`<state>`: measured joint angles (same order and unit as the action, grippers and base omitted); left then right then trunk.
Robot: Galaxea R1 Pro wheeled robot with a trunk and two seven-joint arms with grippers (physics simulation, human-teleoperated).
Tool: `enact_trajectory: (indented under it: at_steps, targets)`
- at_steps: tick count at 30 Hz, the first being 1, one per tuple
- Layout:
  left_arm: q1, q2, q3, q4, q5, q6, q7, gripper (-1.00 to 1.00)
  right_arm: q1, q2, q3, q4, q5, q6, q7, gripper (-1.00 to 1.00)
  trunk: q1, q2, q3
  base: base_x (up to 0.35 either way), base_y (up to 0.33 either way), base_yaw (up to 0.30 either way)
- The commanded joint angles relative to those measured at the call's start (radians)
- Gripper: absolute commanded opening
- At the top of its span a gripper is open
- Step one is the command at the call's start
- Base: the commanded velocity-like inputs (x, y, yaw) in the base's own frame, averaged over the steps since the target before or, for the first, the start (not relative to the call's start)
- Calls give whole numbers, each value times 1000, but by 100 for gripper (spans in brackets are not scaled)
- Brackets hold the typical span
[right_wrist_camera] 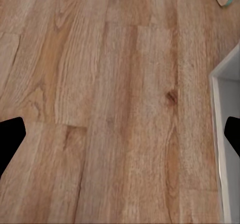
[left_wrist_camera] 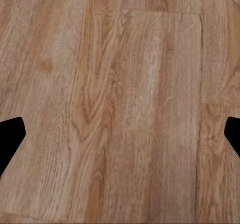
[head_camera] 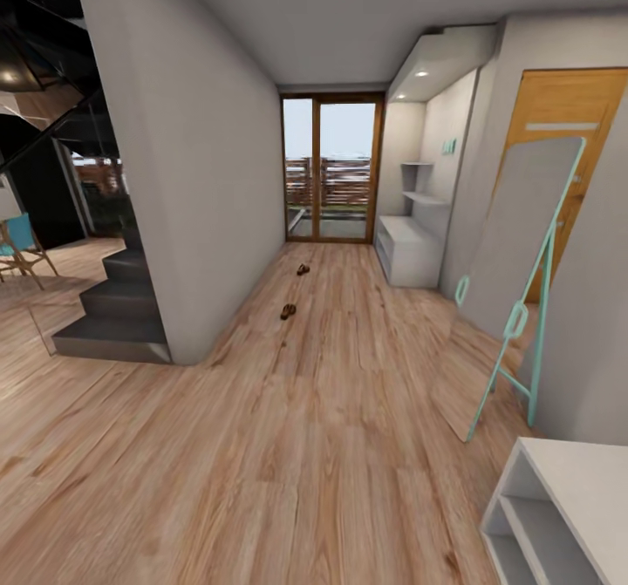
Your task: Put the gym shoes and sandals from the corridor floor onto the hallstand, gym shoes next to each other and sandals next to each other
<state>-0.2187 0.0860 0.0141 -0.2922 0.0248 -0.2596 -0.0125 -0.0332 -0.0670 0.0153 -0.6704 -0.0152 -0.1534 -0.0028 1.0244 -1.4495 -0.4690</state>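
Both sets of jaws stand wide apart with nothing between them: the left gripper [left_wrist_camera: 120,134] and the right gripper [right_wrist_camera: 120,134] each show dark fingertips at the two sides of their wrist views, over bare corridor floor [head_camera: 288,445]. Beside the right gripper lies the edge of a low white unit [head_camera: 558,515] with open shelves, which sits nearest in the head view at the lower right. Beyond it a tall mirror [head_camera: 515,254] on a mint-green frame leans toward the right wall, before an orange-brown door [head_camera: 602,105]. On the left, dark stairs [head_camera: 122,306] rise behind a grey wall [head_camera: 192,158]. Farther down the planks, two sandals lie well apart: the nearer sandal [head_camera: 288,310] and the farther sandal [head_camera: 303,269]. Past them, on the right, stands the hallstand [head_camera: 408,252] with white wall shelves [head_camera: 423,184] above it, beside a glazed door [head_camera: 331,171] at the corridor's end. No writing can be read.
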Motion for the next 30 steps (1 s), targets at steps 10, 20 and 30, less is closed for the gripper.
enact_trajectory:
  at_steps: [10,20,30]
  targets:
    - [-1,0,1,1,2,-3,-1,100,-1,0,2,0,-2,-3,0,100,1,0,-1,339,0,0]
    - [-1,0,1,1,2,-4,-1,100,-1,0,2,1,-2,-3,0,100,1,0,-1,339,0,0]
    - [-1,0,1,1,3,-4,-1,100,-1,0,2,1,-2,-3,0,100,1,0,-1,339,0,0]
